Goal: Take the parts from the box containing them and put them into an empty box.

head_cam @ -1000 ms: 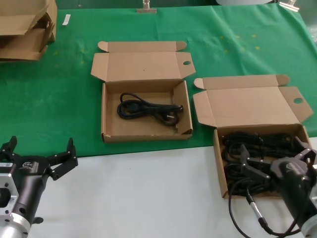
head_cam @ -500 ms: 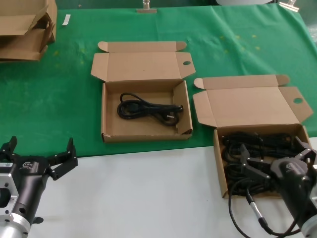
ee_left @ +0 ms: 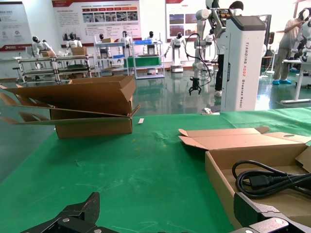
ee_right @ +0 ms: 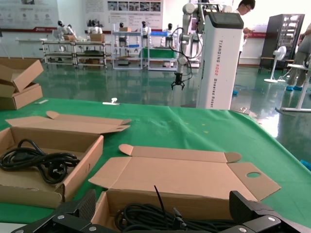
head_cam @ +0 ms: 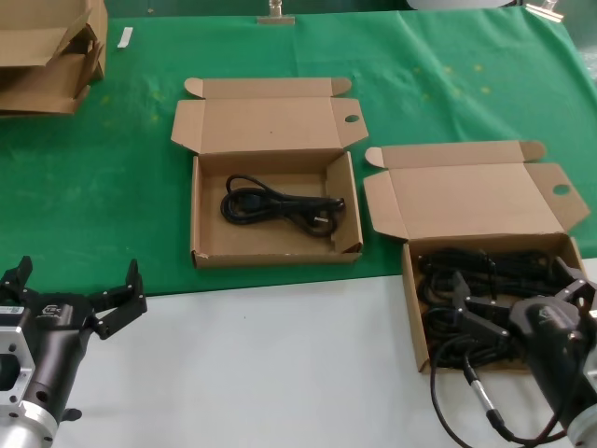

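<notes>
Cords (head_cam: 485, 280): tangled black heap filling the full box (head_cam: 409, 308), at the right edge of the white table (head_cam: 280, 364).
Right gripper (head_cam: 508, 303): low over that heap, jaws spread wide, nothing held.
Moved cord (head_cam: 280, 205): lone coil inside the target box (head_cam: 201, 215) on the green cloth (head_cam: 112, 196), well apart from the heap.
Left gripper (head_cam: 70, 294): parked over white table, jaws wide, empty.
Risk: likely lifting several knotted cords together, or snagging the gripper's own thin wire (head_cam: 480, 397); possibly dragging the box.
</notes>
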